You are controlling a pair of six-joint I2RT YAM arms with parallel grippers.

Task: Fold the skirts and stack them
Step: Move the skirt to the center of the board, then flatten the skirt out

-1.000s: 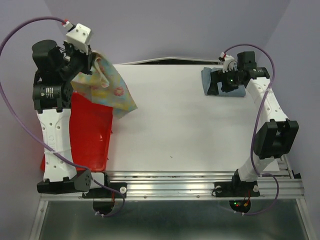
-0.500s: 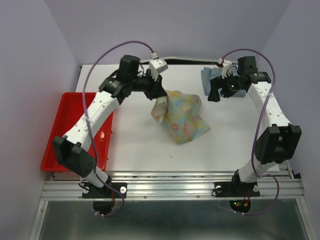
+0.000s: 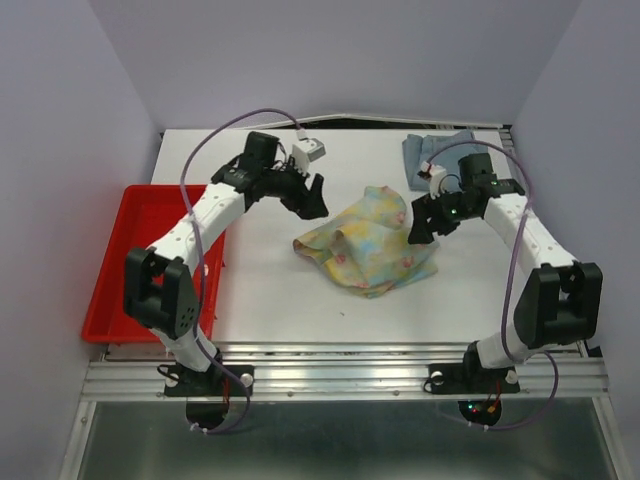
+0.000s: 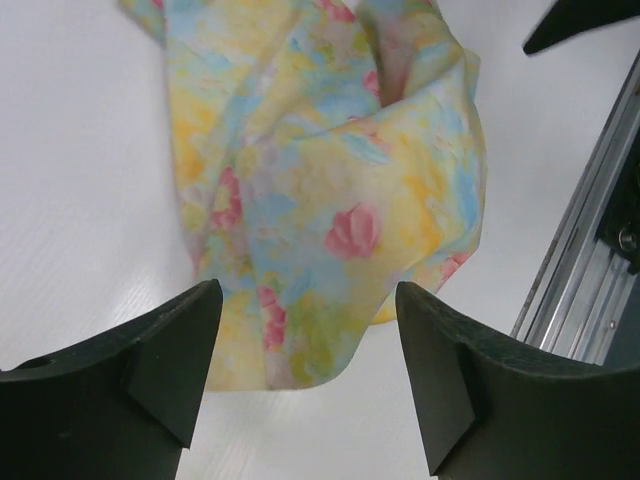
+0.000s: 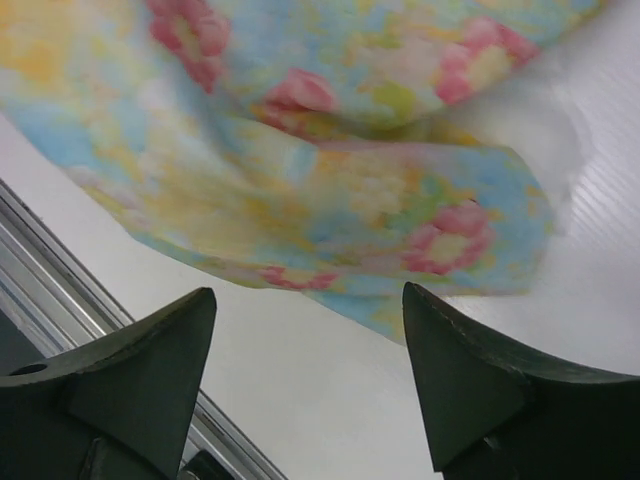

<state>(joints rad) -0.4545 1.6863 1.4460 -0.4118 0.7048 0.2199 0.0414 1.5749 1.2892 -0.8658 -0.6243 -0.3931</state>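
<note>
Red plastic tray [image 3: 120, 290] sits beside the white table's [image 3: 270, 300] left edge. Two skirts lie on the table: the floral skirt [image 3: 368, 245] is crumpled mid-table, and the denim skirt [image 3: 425, 150] is at the far right, seemingly folded, partly behind a cable. The left gripper [image 3: 312, 197] and right gripper [image 3: 420, 224] flank the floral one, both spread and holding nothing.

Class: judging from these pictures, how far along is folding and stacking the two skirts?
Done: the denim skirt looks folded, at the far right corner of the table. In hand: the floral skirt lies crumpled mid-table, with the left gripper and right gripper open either side, holding nothing. Left: fold it, then stack the two.
</note>
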